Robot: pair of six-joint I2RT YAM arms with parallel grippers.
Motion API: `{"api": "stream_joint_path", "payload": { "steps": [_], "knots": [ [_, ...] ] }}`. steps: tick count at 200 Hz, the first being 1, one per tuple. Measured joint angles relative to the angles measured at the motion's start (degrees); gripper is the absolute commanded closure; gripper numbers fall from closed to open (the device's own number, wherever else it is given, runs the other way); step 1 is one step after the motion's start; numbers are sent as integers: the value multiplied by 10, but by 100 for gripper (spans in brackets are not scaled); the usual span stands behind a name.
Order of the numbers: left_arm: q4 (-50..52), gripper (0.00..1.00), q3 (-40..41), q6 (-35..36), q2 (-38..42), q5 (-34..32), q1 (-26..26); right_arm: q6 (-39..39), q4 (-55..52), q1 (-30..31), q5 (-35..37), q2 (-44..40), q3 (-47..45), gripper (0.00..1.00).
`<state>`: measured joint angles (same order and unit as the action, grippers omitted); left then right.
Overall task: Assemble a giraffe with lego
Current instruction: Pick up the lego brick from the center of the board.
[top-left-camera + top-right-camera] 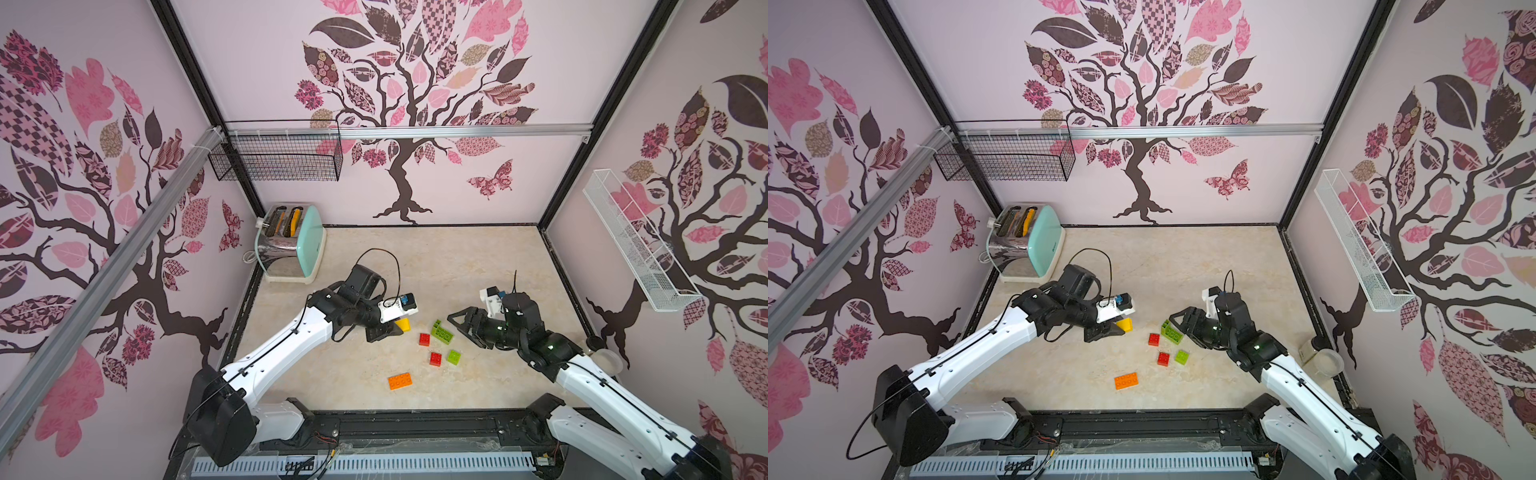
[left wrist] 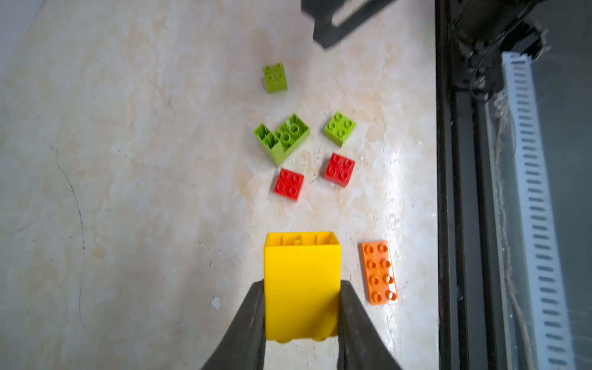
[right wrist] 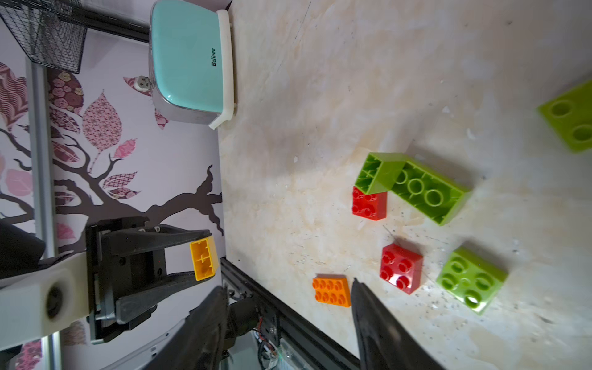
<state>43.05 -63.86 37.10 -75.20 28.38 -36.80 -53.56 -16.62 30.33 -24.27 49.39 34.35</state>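
Note:
My left gripper [image 2: 301, 284] is shut on a yellow brick [image 2: 301, 275], held well above the table in both top views [image 1: 403, 324]. The rest of the lego lies loose to its right: two joined lime green bricks [image 1: 441, 331] on their side, two red bricks [image 1: 424, 339] [image 1: 436, 358], a single green brick [image 1: 454, 356] and a flat orange brick [image 1: 400, 381]. Another green brick [image 2: 275, 77] sits under my right arm. My right gripper [image 1: 455, 322] hovers open beside the joined green bricks, nothing between its fingers. No giraffe is in view.
A mint toaster [image 1: 291, 245] stands at the back left corner. A black wire basket [image 1: 276, 156] and a white wire shelf [image 1: 636, 245] hang on the walls. A clear jar [image 1: 609, 359] sits by the right wall. A black rail [image 1: 415, 424] borders the front edge.

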Motion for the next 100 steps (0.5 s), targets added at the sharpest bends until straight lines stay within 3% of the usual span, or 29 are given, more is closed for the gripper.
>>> {"api": "stream_joint_path", "payload": {
  "steps": [43,100],
  "knots": [
    [-3,91,-32,-44,-19,55,0,-42,46,52,-17,47,23,46],
    [-2,91,-32,-59,-24,74,-2,-58,81,75,-28,98,81,49]
  ]
}}
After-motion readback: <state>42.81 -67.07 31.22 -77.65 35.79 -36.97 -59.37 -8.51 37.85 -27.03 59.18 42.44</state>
